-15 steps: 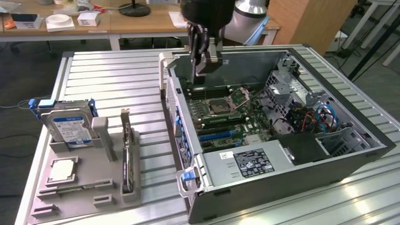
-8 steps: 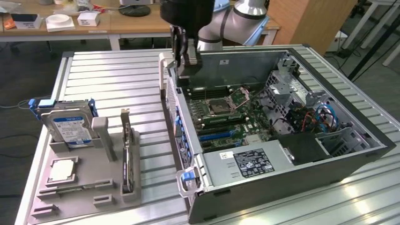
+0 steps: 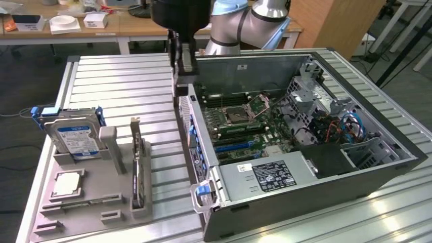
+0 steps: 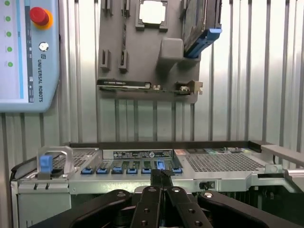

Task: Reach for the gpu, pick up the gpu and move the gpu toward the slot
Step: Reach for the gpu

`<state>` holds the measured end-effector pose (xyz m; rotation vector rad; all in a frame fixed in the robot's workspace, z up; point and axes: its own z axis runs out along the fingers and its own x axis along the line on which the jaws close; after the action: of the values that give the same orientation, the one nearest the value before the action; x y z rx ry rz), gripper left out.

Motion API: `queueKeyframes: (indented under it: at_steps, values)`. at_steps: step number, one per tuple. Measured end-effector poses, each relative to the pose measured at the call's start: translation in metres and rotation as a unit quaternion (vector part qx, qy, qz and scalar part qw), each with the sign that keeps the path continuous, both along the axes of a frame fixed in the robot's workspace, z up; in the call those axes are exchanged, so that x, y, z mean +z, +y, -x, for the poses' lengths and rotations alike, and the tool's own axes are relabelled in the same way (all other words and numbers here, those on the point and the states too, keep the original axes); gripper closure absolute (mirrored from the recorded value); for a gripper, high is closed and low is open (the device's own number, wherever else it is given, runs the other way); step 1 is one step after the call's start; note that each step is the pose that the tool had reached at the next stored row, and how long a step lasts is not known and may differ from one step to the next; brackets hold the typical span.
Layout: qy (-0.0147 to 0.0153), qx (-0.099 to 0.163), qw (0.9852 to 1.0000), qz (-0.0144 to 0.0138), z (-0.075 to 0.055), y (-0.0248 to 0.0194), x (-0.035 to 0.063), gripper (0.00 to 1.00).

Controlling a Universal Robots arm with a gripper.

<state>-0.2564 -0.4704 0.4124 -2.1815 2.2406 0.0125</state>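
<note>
Gripper (image 4: 161,176) is pinched fully closed with nothing in it, fingers pressed together. It hangs over the middle of the case's edge, on the exterior view's left. The gpu (image 3: 138,167) isn't touched yet. It's standing on its long edge in a slot of the grey holder (image 3: 88,202), on the table (image 3: 121,91) to the exterior view's left of the case, well apart from the gripper. Drive (image 3: 73,139) and chip (image 3: 68,183) sit in the same holder, further left. Pendant (image 4: 28,57) lies on the table too.
</note>
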Motion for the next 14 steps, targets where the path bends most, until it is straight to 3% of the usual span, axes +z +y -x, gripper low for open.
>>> queueKeyframes:
  at_steps: [14]
  values:
    - [0.0, 0.0, 1.0, 0.0, 0.055, -0.0035, -0.0008, 0.89]
